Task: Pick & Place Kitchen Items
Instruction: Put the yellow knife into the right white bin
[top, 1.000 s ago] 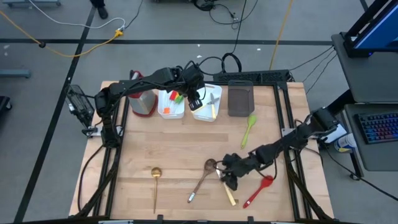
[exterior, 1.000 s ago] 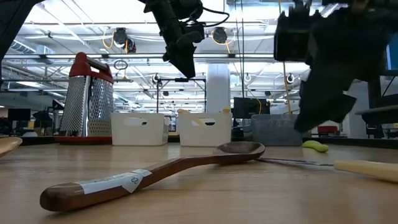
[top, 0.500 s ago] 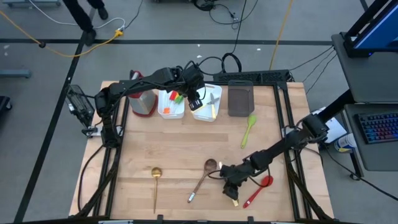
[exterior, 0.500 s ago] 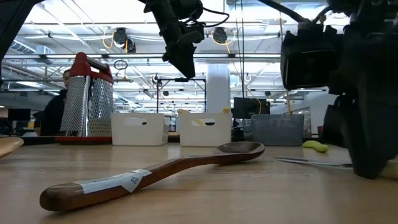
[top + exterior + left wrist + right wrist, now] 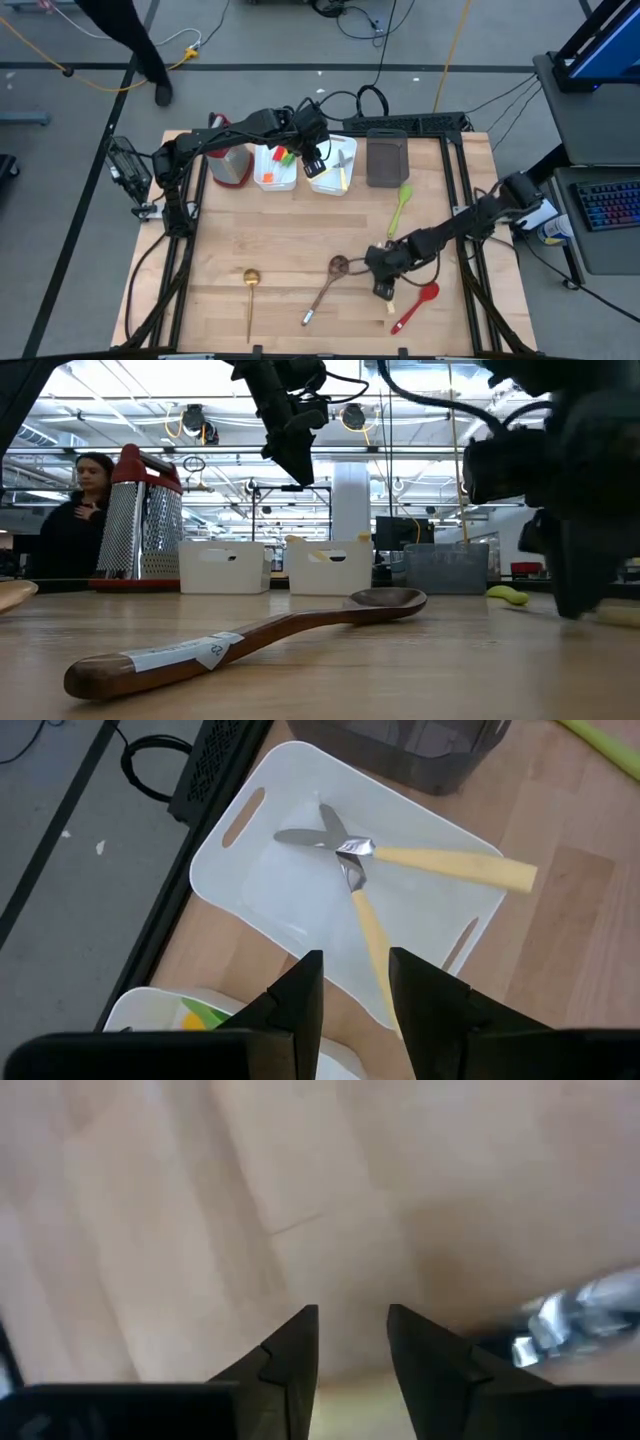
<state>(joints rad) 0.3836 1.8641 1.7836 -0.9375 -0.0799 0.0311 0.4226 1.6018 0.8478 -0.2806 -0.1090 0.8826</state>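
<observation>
My right gripper (image 5: 384, 290) (image 5: 354, 1330) stands low over the near right of the table, shut on a cream-handled knife (image 5: 389, 304). My left gripper (image 5: 317, 166) (image 5: 355, 970) hangs open and empty above a white bin (image 5: 250, 870) that holds two crossed cream-handled knives (image 5: 440, 865). The brown wooden spoon (image 5: 325, 285) (image 5: 250, 635), the gold ladle (image 5: 250, 290) and the red spoon (image 5: 415, 308) lie flat on the near table. The green spatula (image 5: 401, 205) lies by the grey bin. Small red, yellow and green pieces (image 5: 283, 155) lie in the other white bin. My right gripper has the knife's cream handle (image 5: 352, 1392) between its two fingers, which point down from above. The metal blade end (image 5: 585, 1312) sticks out sideways past one finger, with a dark shadow under it. How far it is off the table I cannot tell.
A red-topped metal grater (image 5: 230, 165) (image 5: 140, 520) stands at the far left beside the bins, and the grey bin (image 5: 387, 160) at the far middle. A person (image 5: 130, 40) (image 5: 75, 525) walks beyond the far left edge. Bare wood lies in the table's middle.
My right gripper has gone down and toward the near edge onto the knife, then back toward the far right. The knife has come with it, and its blade no longer lies beside the wooden spoon's bowl. A person has walked in at the far left.
</observation>
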